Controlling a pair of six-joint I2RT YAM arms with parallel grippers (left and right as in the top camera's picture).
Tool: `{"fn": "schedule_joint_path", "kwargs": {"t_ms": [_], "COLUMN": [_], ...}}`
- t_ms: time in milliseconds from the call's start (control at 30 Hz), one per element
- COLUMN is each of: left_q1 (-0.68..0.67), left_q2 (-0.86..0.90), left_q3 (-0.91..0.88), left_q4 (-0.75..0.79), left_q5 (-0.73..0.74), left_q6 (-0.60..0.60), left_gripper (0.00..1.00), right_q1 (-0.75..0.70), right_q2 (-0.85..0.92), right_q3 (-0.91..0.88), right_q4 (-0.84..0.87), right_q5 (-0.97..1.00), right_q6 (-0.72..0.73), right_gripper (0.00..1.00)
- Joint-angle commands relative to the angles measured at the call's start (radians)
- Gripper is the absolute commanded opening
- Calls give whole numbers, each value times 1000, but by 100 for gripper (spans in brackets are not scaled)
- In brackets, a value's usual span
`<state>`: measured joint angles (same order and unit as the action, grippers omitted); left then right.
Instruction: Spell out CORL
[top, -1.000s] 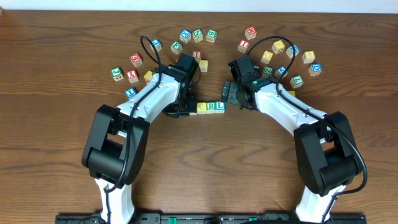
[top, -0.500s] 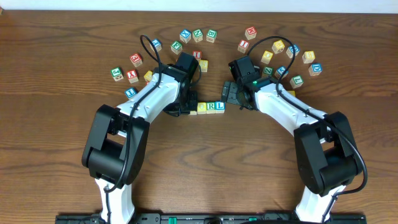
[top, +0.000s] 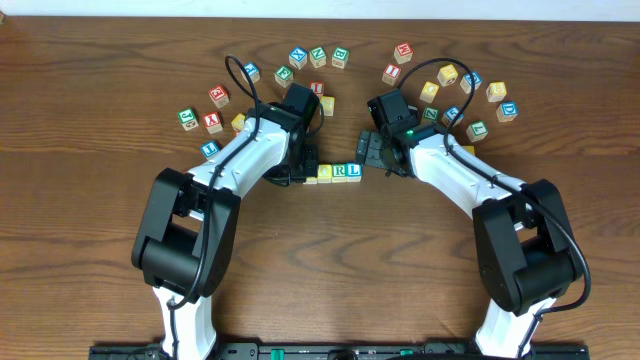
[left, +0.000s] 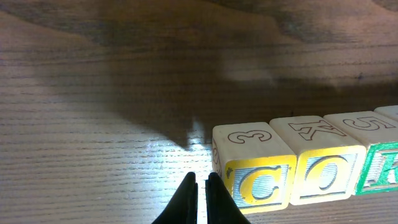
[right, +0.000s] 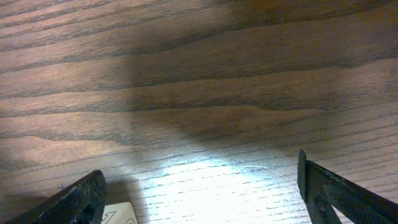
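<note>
Four letter blocks stand in a row on the table: C, O, R and L. In the overhead view the C block is at the row's left end. My left gripper is shut and empty, its tips just left of the C block. My right gripper is open and empty, just right of the L block. A corner of a block shows by its left finger.
Several loose letter blocks lie in an arc behind the arms, from a green one at the left to a blue one at the right. The table's far edge runs behind them.
The left gripper has barely moved, and the C block is where it was. The right arm has not moved.
</note>
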<state>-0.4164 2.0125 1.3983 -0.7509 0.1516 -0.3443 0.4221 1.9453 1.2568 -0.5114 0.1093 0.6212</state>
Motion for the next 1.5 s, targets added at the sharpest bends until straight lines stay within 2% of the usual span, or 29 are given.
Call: {"fn": "schedule_joint_path", "kwargs": {"t_ms": [0, 367, 600, 633, 767, 933, 1133, 1300, 1400, 1433, 1467], "left_q1": [-2, -2, -2, -2, -1, 16, 79, 157, 206, 219, 233], "left_q2": [-21, -21, -21, -21, -21, -24, -86, -241, -355, -388, -423], "left_q3": [-7, -7, -7, -7, -7, 9, 78, 108, 108, 108, 108], "left_q4": [2, 12, 13, 13, 19, 3, -58, -79, -75, -75, -76], "left_q5": [-2, -1, -2, -2, -6, -40, -82, -119, -119, -119, -119], "left_q6": [-13, -13, -13, -13, -5, 34, 67, 97, 97, 97, 97], "left_gripper": [7, 8, 7, 7, 8, 8, 7, 8, 17, 17, 25], "right_q1": [5, 5, 5, 5, 5, 4, -3, -16, -18, -18, -18], "right_q2": [-26, -26, -26, -26, -26, -26, -37, -147, -251, -283, -317], "right_q3": [-4, -4, -4, -4, -4, -4, 3, 32, 38, 38, 38], "right_q4": [0, 0, 0, 0, 0, 0, -3, -62, -76, -83, -95], "right_q5": [20, 20, 20, 20, 20, 20, 8, 4, 5, 9, 14], "right_q6": [10, 10, 10, 10, 10, 9, -55, -118, -162, -172, -174], "right_gripper": [94, 94, 90, 84, 72, 66, 70, 76, 86, 89, 93]}}
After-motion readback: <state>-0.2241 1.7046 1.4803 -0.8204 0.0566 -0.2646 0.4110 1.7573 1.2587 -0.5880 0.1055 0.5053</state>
